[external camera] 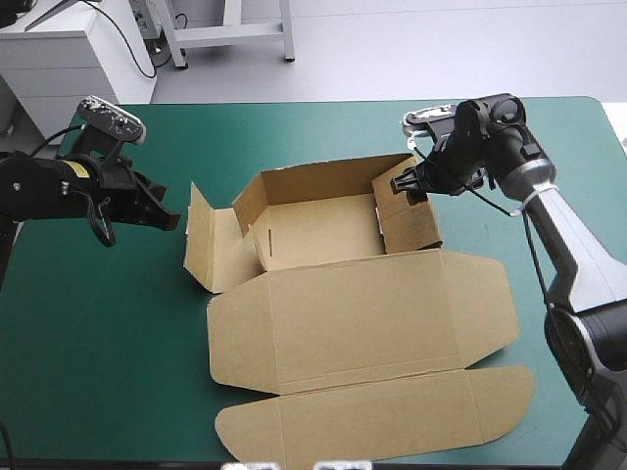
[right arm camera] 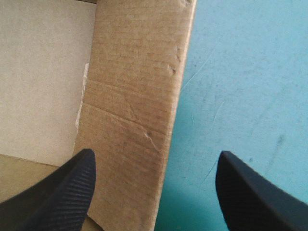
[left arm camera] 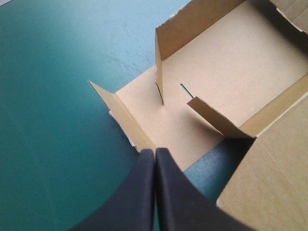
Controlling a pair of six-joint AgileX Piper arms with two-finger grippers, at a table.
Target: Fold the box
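On the table (external camera: pixel 108 372), centred, the box (external camera: pixel 362 313), lid flat toward the near edge. Over its right wall, the right gripper (external camera: pixel 409 184), spread apart; just beside its left flap, the left gripper (external camera: pixel 171 217), pressed together.

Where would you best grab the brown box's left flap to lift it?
By its outer strip, standing upright while the flap lies flat. Come from the table's left, where the left gripper is, one finger each side.
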